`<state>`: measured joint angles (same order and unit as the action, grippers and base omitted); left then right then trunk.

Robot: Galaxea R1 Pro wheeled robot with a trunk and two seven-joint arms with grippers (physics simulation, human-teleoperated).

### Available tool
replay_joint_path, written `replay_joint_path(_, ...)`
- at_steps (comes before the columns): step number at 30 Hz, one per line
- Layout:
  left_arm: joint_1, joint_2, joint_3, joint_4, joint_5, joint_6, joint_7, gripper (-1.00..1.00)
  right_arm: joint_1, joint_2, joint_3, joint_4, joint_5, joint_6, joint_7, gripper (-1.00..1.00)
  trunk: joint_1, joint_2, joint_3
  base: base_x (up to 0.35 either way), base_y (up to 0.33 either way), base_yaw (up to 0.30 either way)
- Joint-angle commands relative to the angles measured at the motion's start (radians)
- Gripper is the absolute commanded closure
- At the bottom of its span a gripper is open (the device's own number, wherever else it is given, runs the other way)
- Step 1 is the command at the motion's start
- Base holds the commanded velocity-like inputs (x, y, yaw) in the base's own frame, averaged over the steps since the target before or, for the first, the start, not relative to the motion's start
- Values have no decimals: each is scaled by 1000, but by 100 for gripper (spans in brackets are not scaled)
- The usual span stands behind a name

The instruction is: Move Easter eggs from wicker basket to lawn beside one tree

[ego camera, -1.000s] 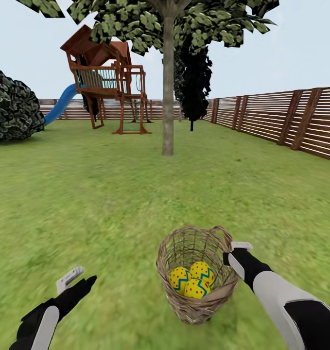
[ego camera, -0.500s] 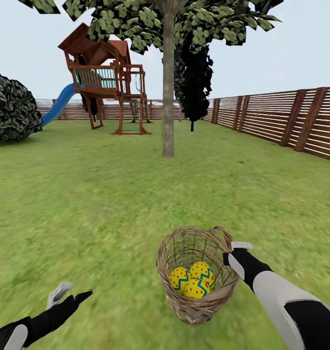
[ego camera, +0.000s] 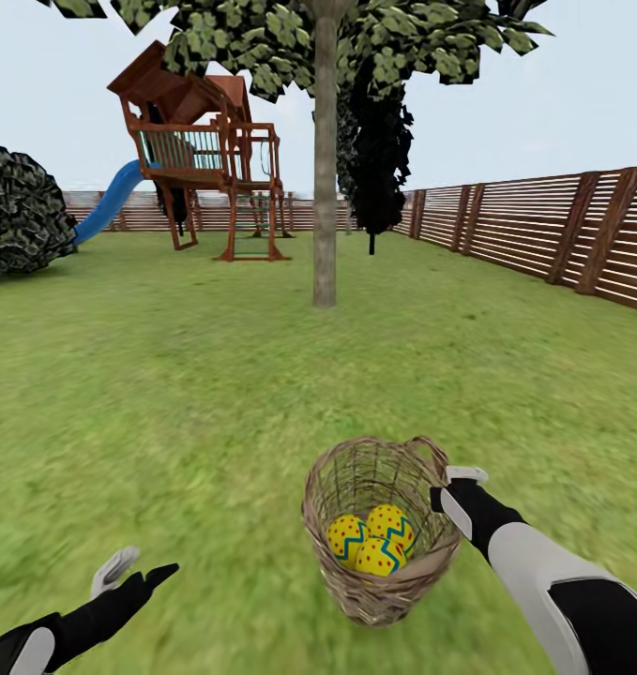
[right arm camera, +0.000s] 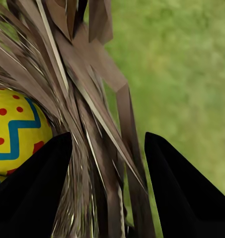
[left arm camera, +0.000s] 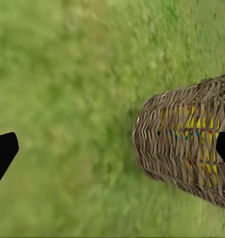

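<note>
The wicker basket, three Easter eggs inside, is apparently pinched at its rim by the right gripper; the left gripper hangs spread, empty. A weak rim hold could let eggs be tipped out before the tree.

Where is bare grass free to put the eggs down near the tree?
Bare lawn runs from the wicker basket to the tree trunk, open on all its sides. Crowded: the basket, with three Easter eggs and the right gripper at its rim.
</note>
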<state>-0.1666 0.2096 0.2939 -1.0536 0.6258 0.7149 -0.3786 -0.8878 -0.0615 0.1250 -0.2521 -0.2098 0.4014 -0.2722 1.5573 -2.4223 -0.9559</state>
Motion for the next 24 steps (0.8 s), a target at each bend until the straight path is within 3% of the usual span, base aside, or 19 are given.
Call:
replay_joint_path(1, -1, -1, 2, 0, 3, 8, -2, -100, -1, 0, 7, -3, -11, 5, -5, 100, 0, 0, -1, 334, 0, 0)
replay_joint_path(24, -1, -6, -1, 0, 2, 6, 0, -100, 0, 0, 7, -3, 3, 4, -5, 100, 0, 0, -1, 334, 0, 0)
